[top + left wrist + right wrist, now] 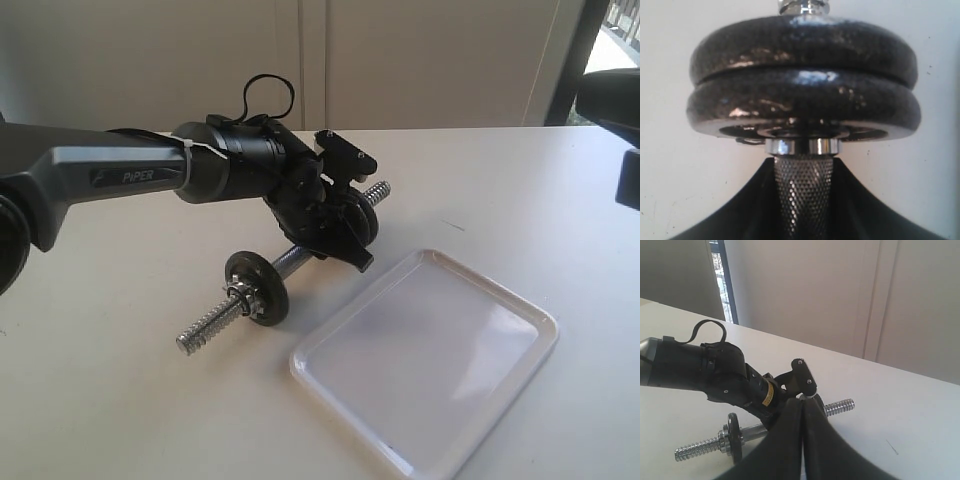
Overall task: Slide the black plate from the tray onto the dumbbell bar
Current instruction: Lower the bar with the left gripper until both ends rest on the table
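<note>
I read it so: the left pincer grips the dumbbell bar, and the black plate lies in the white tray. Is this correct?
Not quite. The tray holds nothing in the exterior view; the black plate is on the dumbbell bar, as the left wrist view shows. The left pincer does grip the bar.
</note>
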Controlling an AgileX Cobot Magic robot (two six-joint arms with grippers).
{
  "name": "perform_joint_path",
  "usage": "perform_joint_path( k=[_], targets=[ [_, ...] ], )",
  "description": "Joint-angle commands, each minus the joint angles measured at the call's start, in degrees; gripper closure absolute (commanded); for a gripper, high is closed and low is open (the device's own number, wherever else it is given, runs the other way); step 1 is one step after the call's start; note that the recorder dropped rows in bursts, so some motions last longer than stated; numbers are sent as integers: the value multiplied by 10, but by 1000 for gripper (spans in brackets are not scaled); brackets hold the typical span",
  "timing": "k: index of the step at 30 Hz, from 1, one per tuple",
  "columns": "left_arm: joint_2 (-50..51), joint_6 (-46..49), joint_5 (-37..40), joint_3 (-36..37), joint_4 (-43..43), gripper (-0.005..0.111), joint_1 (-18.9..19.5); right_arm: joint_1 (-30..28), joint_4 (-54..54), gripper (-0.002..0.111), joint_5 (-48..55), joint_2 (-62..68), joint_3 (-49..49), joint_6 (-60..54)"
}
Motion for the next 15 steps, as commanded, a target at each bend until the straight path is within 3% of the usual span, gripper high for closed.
perform_joint_path(
  k=[1, 12, 15],
  targets=[
    [-30, -8, -225, -21, 16, 107, -4, 0, 0, 108, -5, -3, 1, 4],
    [-29, -8, -193, -21, 16, 107, -4, 0, 0, 108, -5, -3, 1, 4],
    [-29, -8, -186, -21, 16, 99, -4, 0, 0, 108, -5, -3, 1, 4]
  ],
)
